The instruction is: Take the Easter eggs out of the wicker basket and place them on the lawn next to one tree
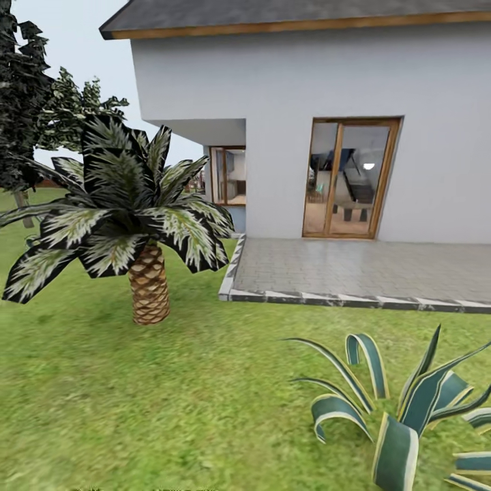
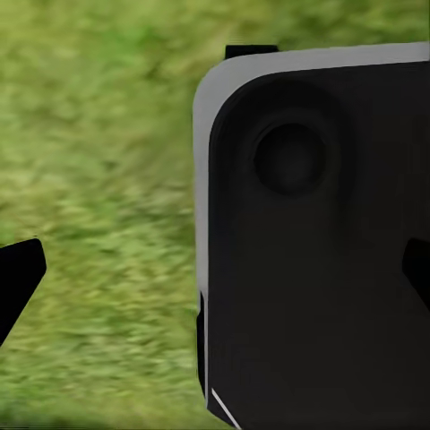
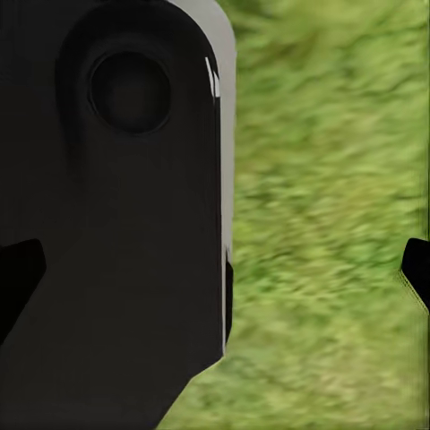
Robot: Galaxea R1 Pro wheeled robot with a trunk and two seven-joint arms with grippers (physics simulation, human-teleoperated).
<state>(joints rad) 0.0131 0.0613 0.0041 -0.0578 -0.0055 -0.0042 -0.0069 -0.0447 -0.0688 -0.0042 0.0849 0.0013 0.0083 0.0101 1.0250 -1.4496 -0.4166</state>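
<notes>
Head view: short palm [image 1: 146, 286] on the lawn [image 1: 170, 395] beside the patio [image 1: 354, 269]; searching for the basket. Both tools spread, empty.

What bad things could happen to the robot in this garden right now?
It might roll into the spiky striped plant growing close in front, on its right. The small palm stands ahead to its left, so the gap of lawn between them is narrow. The raised stone edge of the patio could catch its wheels if it drives straight on. Both wrist views look down at grass past dark robot parts, so trouble low down may be hidden.
</notes>
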